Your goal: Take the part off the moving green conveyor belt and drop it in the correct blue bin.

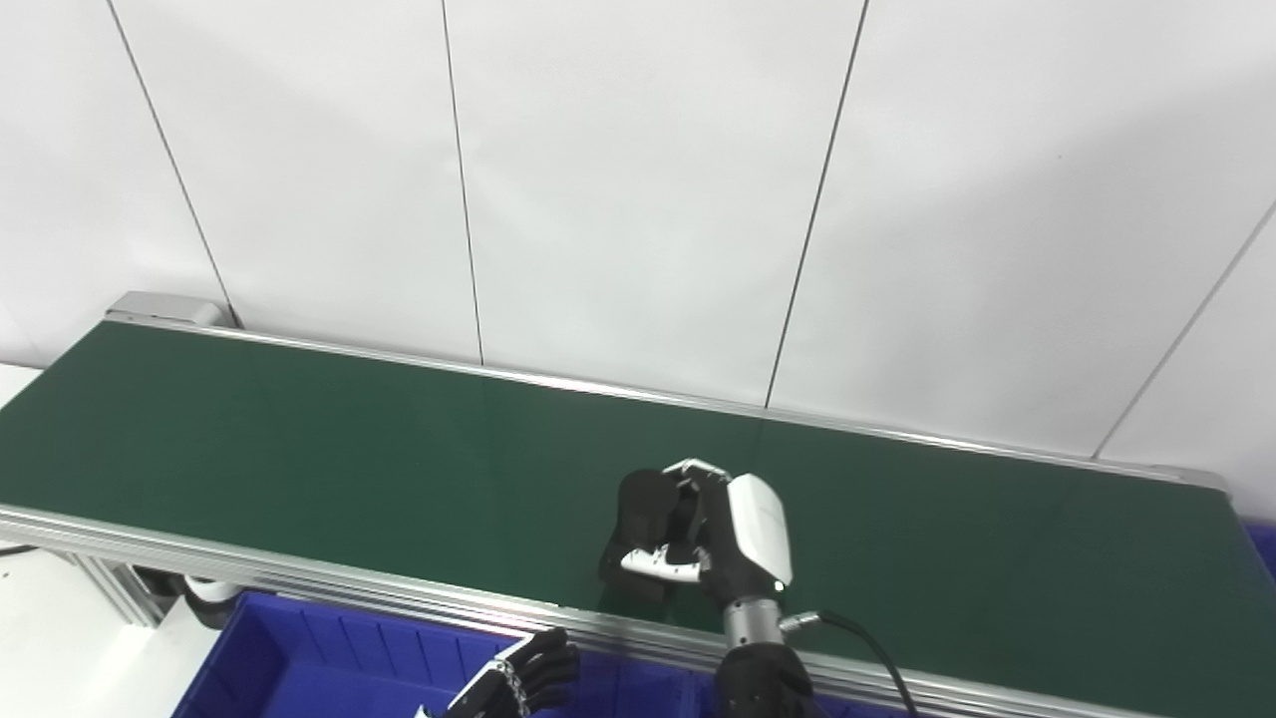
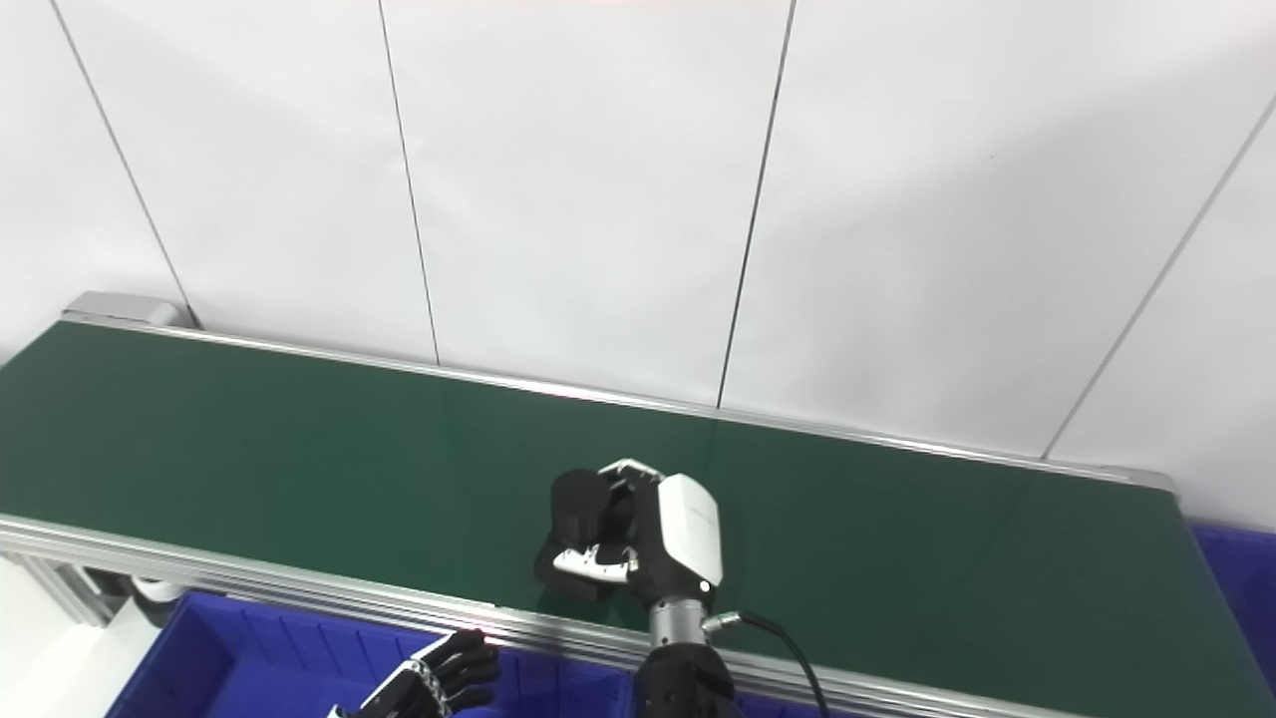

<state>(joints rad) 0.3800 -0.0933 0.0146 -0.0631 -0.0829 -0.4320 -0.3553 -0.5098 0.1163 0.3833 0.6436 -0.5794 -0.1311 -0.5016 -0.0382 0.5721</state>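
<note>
Green conveyor belt: runs left to right across the view, aluminium rails on both edges, white panelled wall behind; right hand: over the belt near its front rail, fingers and thumb curled around a black part, clamped on it; part: dark, roughly cylindrical, held at the belt surface, whether it touches the belt or is just clear of it cannot be told; left hand: low at the bottom edge, over a blue bin in front of the belt, the dark fingers and part of the back of the hand visible, slightly apart, holding nothing; second blue bin: a corner shows at the belt's right end.
</note>
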